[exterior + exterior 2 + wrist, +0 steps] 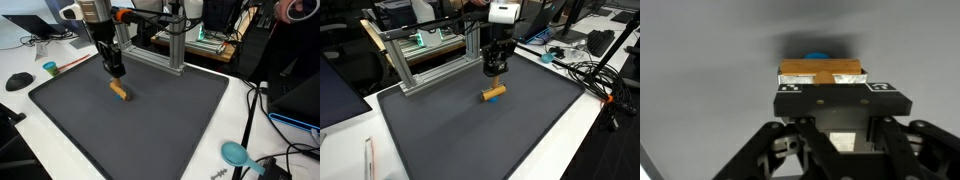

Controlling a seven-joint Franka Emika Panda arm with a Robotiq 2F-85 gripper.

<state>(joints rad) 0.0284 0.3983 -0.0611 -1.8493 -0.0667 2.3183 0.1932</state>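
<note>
A small orange-brown wooden roller (120, 91) with a blue lump beneath it sits at the tips of my gripper (118, 79) over the dark grey mat (170, 125). In both exterior views the roller (494, 94) hangs tilted directly below the black gripper (495, 80), near the back middle of the mat (470, 140). In the wrist view the roller (820, 72) fills the space just beyond the gripper (820, 82), whose fingertips are hidden behind a black bar with two markers. The jaws stand closed on the roller's handle. Whether the roller touches the mat is unclear.
An aluminium frame (170, 40) stands at the back edge of the mat, close behind the arm (430, 50). A teal cup (49, 69) and a black mouse (18, 81) lie off one side. A teal tool (236, 153) and cables (590, 75) lie on the white table.
</note>
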